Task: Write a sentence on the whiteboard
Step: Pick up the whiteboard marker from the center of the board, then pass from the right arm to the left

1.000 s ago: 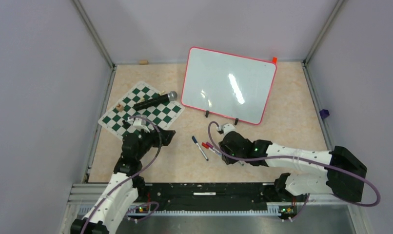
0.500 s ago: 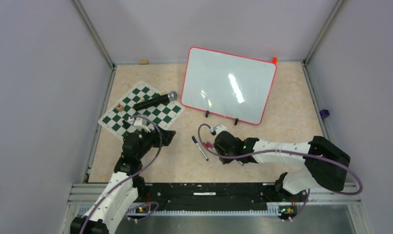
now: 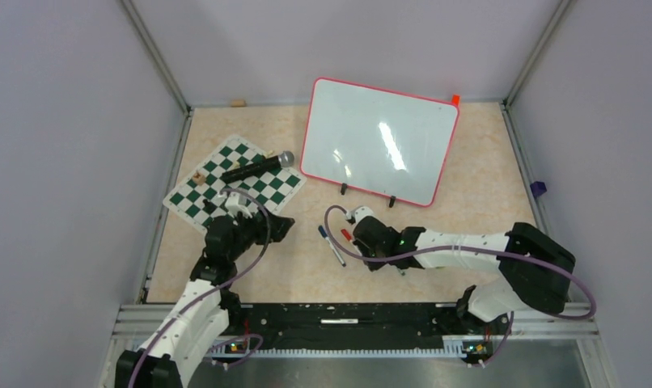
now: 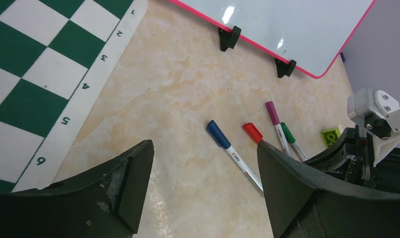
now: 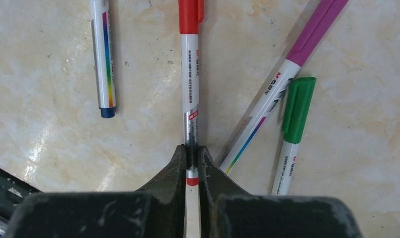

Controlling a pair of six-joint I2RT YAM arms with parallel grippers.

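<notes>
The whiteboard (image 3: 379, 141) stands tilted at the back of the table on small black feet, its face blank; its lower edge (image 4: 287, 25) shows in the left wrist view. My right gripper (image 5: 191, 151) is shut on the white barrel of a red-capped marker (image 5: 190, 74) that lies on the table. From above, that gripper (image 3: 355, 238) sits low in front of the board with the red marker (image 3: 346, 235) at its tip. My left gripper (image 4: 203, 148) is open over bare table, left of the markers, holding nothing; from above it (image 3: 278, 226) is near the mat's corner.
A blue marker (image 5: 102, 54) lies left of the red one; a purple marker (image 5: 287, 74) and a green marker (image 5: 292, 124) lie to its right. A checkered chess mat (image 3: 234, 182) with a microphone (image 3: 256, 167) on it is at left. A small green block (image 4: 331, 135) lies by the right arm.
My right gripper slid left along the markers and its jaws closed on the red marker. The left arm has barely moved.
</notes>
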